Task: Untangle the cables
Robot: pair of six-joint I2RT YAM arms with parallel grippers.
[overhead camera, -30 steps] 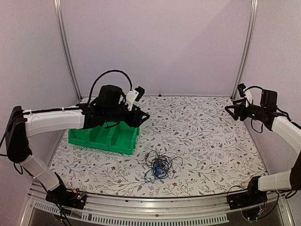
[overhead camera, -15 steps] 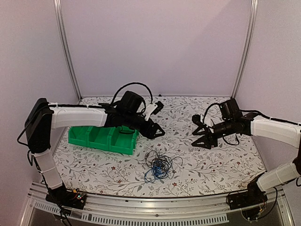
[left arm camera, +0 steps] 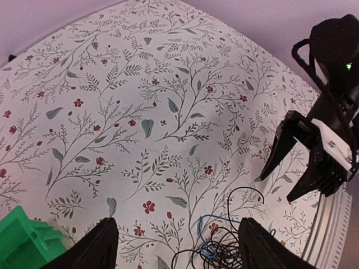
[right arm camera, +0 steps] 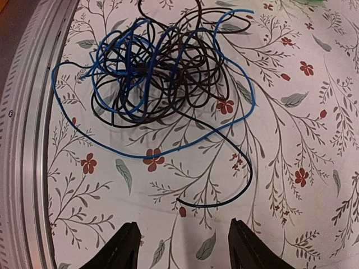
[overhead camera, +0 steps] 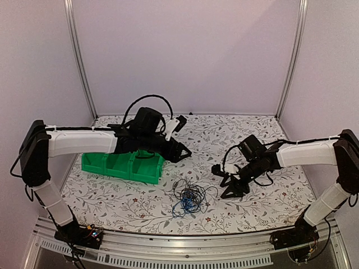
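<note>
The cables (overhead camera: 189, 199) lie as a small snarl of thin blue and black wires on the floral table, near the front middle. My left gripper (overhead camera: 183, 152) is open and empty, hovering above the table behind the snarl. In the left wrist view, the cables (left arm camera: 224, 246) sit between its fingertips, below the gripper (left arm camera: 178, 249). My right gripper (overhead camera: 219, 182) is open and empty, just right of the snarl; it also shows in the left wrist view (left arm camera: 277, 188). In the right wrist view the snarl (right arm camera: 157, 73) lies ahead of the gripper (right arm camera: 188, 249). A loose black cable end (right arm camera: 180, 200) curls close before the fingers.
A green bin (overhead camera: 123, 165) with compartments stands at the left, under my left arm; its corner shows in the left wrist view (left arm camera: 22, 241). A metal rail (overhead camera: 168, 246) runs along the table's front edge and shows in the right wrist view (right arm camera: 22, 140). Enclosure walls stand behind and beside.
My right arm has swung from the far right wall in and down to just right of the cables. My left gripper has reached out past the bin, then drawn back slightly. The cables have not moved.
</note>
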